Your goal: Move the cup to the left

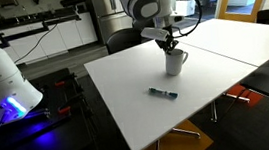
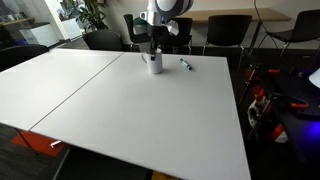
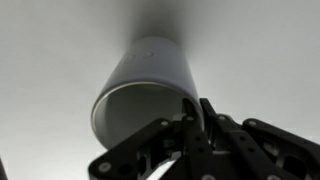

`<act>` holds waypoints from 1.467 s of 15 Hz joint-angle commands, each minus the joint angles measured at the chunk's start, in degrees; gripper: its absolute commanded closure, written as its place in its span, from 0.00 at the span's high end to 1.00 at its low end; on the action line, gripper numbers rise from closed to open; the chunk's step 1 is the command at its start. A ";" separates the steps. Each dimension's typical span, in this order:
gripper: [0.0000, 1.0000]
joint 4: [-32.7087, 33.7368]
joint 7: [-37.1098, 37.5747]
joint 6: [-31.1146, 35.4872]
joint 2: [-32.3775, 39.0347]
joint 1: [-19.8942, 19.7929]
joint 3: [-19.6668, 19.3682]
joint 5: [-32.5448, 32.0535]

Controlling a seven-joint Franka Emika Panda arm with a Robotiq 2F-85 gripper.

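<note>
Far left in an exterior view, a white machine [image 1: 0,84] glows blue beside the table [image 1: 128,111], well out of the action. Moving right across the white tabletop, there's a teal marker pen [image 1: 162,92] lying flat, near the cup but clear of it. And right of that, here's the business: the cup [image 1: 175,62], white, standing upright toward the table's far side, with the gripper [image 1: 171,47] straight down on top of it. The wrist view tells it best. The fingers [image 3: 203,112] are drawn in together at the cup's rim, pinching its wall, one looking to be inside and one outside. So I'd call that a grip taken on the cup [image 3: 148,85]. Whether the base is on the table or a hair off it, I can't tell from here. To my eye the grasp is done and the release is next: the fingers open, leaving the cup standing in the same spot.
</note>
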 commanded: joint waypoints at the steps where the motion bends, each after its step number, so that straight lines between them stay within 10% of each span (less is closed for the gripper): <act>1: 0.03 0.63 -0.38 -1.21 0.21 0.06 0.89 -1.37; 22: 0.03 -3.24 -2.00 0.96 -1.18 5.45 4.21 -8.06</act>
